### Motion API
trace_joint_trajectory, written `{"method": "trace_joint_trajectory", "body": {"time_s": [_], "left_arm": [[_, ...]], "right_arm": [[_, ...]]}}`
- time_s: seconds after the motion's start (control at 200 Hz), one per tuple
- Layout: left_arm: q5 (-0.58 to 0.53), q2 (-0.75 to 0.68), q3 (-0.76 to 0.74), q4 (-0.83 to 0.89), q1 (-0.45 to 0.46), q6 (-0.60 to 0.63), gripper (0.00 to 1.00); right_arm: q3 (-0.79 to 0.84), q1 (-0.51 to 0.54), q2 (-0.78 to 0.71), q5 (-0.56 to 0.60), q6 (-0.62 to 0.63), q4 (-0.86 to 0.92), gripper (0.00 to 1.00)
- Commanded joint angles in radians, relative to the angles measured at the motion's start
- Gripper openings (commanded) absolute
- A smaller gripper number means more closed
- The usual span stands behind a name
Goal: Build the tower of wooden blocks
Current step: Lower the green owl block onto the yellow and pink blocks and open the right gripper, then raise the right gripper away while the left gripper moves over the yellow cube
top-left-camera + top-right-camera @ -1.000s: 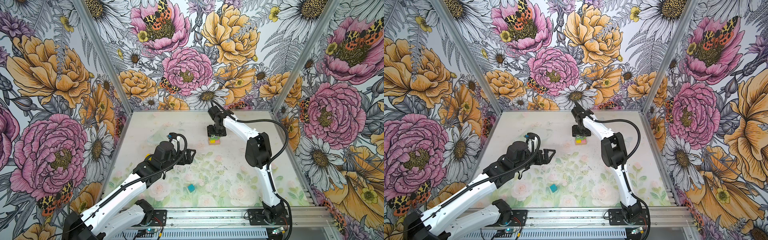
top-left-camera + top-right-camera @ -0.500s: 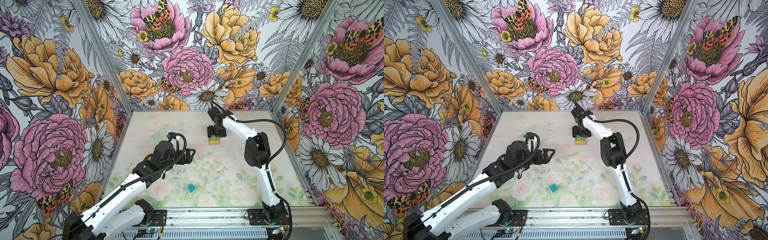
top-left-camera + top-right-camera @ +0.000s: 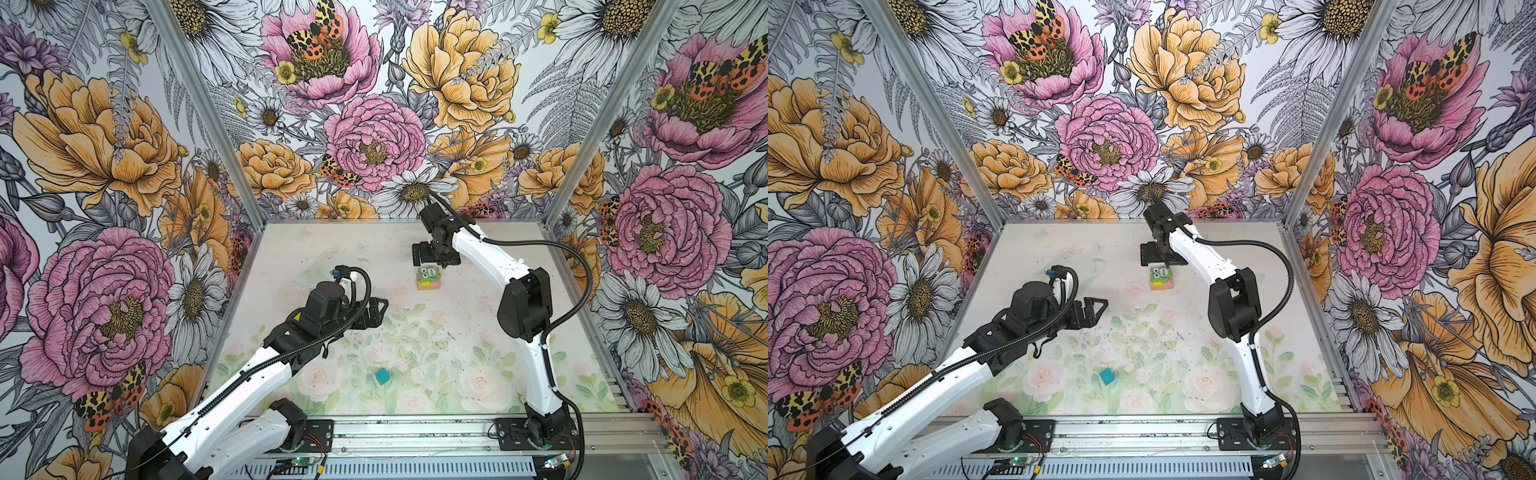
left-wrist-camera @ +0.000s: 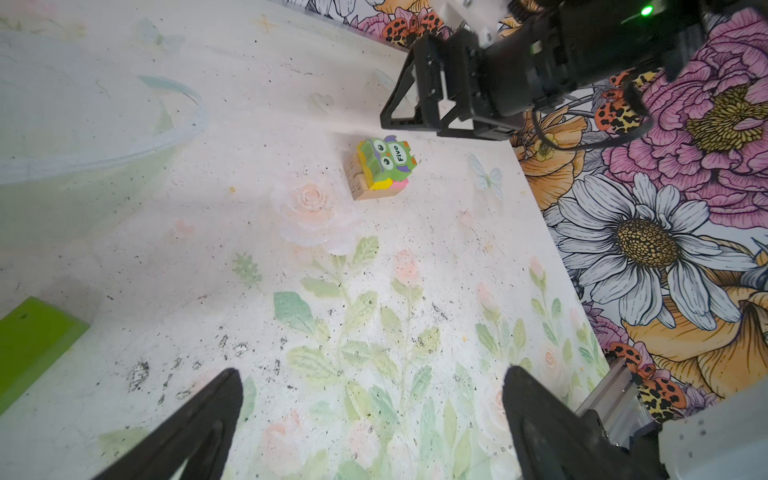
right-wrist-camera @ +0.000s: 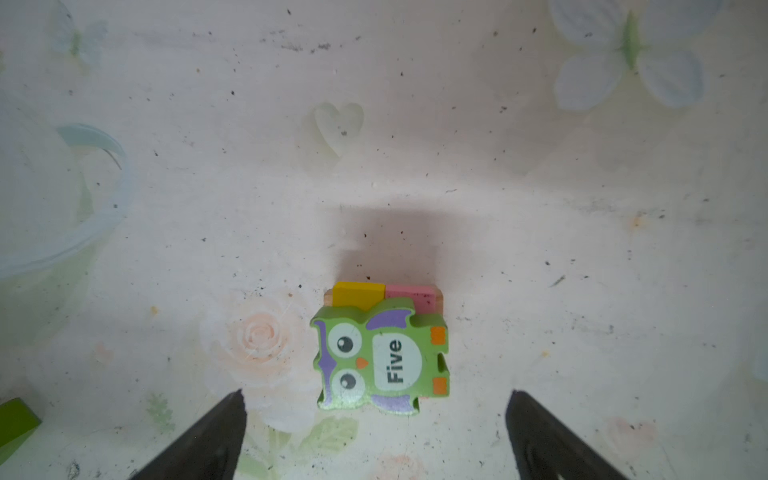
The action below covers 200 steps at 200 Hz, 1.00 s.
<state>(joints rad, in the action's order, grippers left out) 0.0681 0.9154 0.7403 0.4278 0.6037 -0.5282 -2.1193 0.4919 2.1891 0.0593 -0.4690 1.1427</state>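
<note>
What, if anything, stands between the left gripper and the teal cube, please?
Nothing visible does. In a top view only bare mat lies between the open left gripper and the teal cube, which sits alone, touching no other block.

The owl figure is showing a smooth painted face with a faint sheen, the tan block is showing bare matt wood, the table is looking matt and speckled with dark grit, and the right arm is wearing glossy white plastic shells.
</note>
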Motion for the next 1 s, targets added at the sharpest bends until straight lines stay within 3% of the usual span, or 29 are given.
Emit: {"method": "trace_joint_trajectory", "body": {"time_s": [0.0,0.18,0.34,0.535,0.865,0.996], "left_arm": [[-0.058,-0.051,0.032,0.081,-0.012,-0.002,0.99],[-0.138,-0.124,0.014,0.178,-0.017,-0.061,0.99],[-0.322,-0.143,0.026,0.279,-0.025,-0.113,0.99],[-0.373,-0.061,0.05,0.321,-0.144,-0.145,0.97],[-0.397,-0.015,0.009,0.318,-0.348,-0.205,0.93],[-0.38,0.018,-0.014,0.309,-0.431,-0.216,0.92]], "right_arm": [[0.09,0.04,-0.12,0.051,0.015,-0.02,1.0],[0.414,0.056,-0.321,0.001,-0.015,-0.199,0.96],[0.619,0.055,-0.448,-0.043,-0.017,-0.289,0.85],[0.801,0.056,-0.56,-0.166,-0.025,-0.389,0.83],[0.93,0.056,-0.645,-0.209,-0.021,-0.449,0.83],[0.929,0.057,-0.664,-0.233,-0.014,-0.451,0.96]]}}
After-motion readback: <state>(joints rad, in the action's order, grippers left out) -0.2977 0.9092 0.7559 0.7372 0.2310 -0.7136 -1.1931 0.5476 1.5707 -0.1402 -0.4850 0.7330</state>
